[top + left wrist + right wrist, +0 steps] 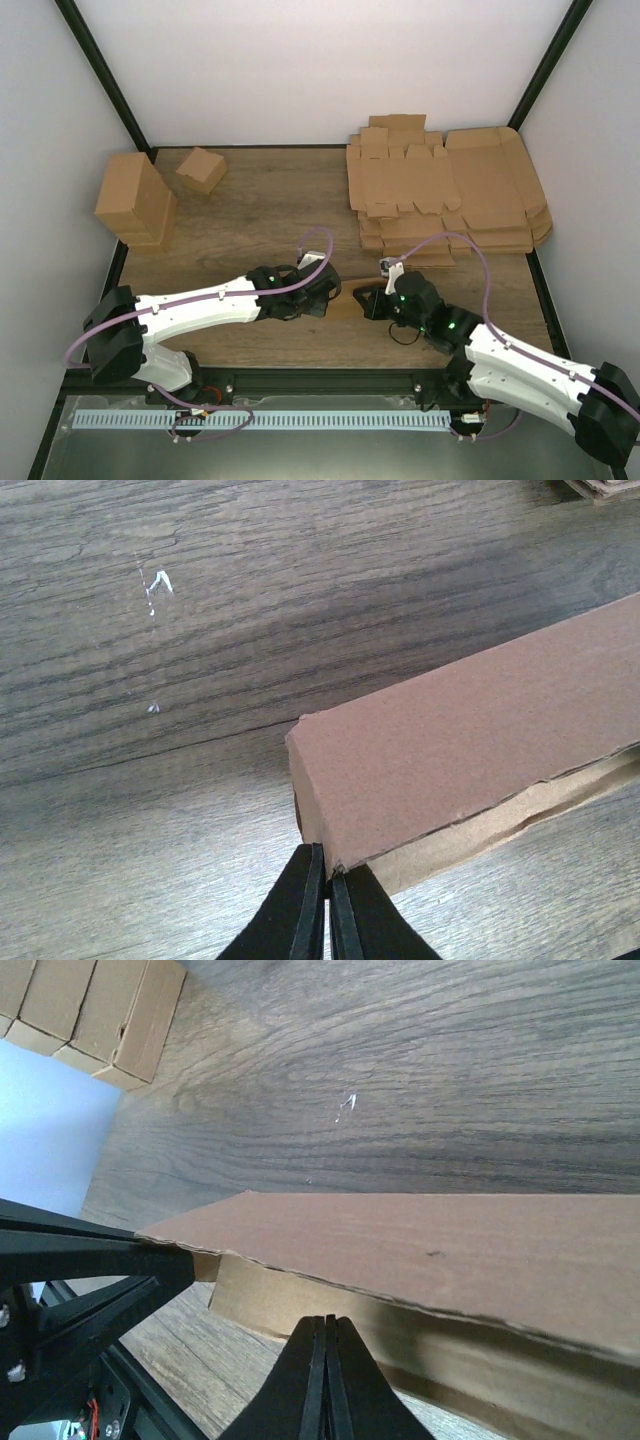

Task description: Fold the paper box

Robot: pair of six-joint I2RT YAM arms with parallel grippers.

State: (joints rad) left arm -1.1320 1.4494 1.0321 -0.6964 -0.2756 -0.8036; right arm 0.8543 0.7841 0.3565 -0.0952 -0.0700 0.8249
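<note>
My left gripper has its fingers pressed tight together, tips right against the bottom corner of the paper box, though I can't tell if any card is nipped between them. My right gripper is clamped flat as well, tips up against the box's long lower edge. The box is a partly folded brown sleeve with a seam gaping along its underside. From above it sits low and centre in the frame, held up between my two grippers above the wooden table. Further out, a stack of flat die-cut sheets fills the upper right. A tall cardboard block stands at upper left, with a small folded carton just beside it
</note>
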